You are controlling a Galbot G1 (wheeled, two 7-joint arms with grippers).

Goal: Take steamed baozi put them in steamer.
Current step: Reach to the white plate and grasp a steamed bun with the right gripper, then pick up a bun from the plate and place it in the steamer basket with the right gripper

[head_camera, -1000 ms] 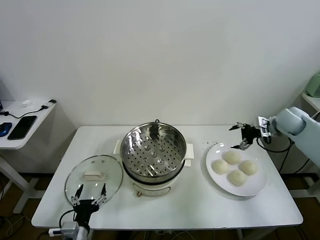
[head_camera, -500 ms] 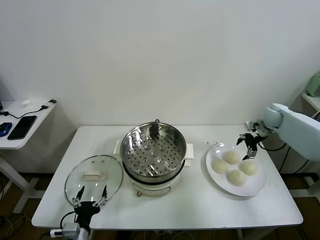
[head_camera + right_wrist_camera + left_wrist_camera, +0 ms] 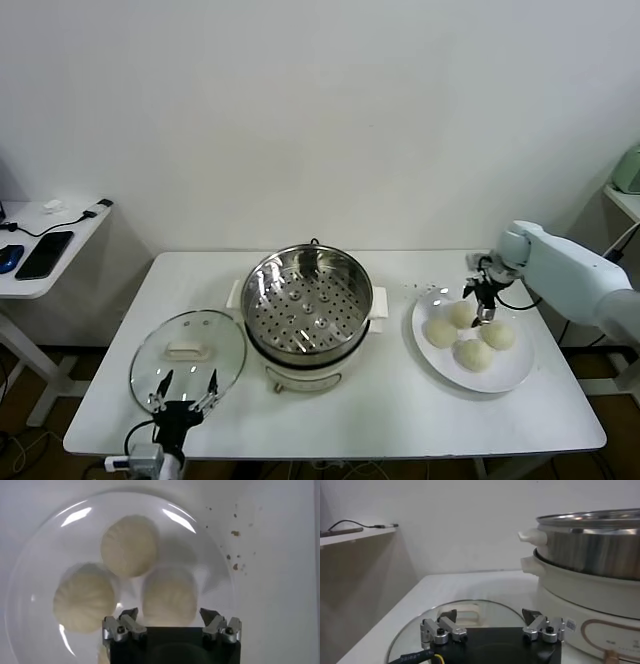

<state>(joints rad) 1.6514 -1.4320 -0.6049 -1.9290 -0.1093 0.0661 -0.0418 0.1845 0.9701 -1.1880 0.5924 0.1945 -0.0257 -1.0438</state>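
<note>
Four steamed baozi [image 3: 466,333] lay clustered on a white plate [image 3: 505,377] at the right side of the worktop [image 3: 400,415]. None had been moved into the steamer [image 3: 308,305], which stood at the centre of the worktop with its perforated tray bare and uncovered, so a bun could be lowered straight in.

The right gripper [image 3: 483,303] hung directly above the rear of the cluster, pointing down. In the right wrist view its jaws stood wide apart, straddling one bun [image 3: 169,600] from above and holding nothing. That spread was wider than the bun, which suited a descent over it before closing. The neighbouring buns touched or nearly touched the target, so a fingertip [image 3: 129,615] could nudge one on the way down.

The glass lid [image 3: 188,354] lay flat on the worktop left of the steamer, clear of the pot's mouth. The left gripper [image 3: 181,387] waited at the lid's near edge, jaws fully open and empty.
</note>
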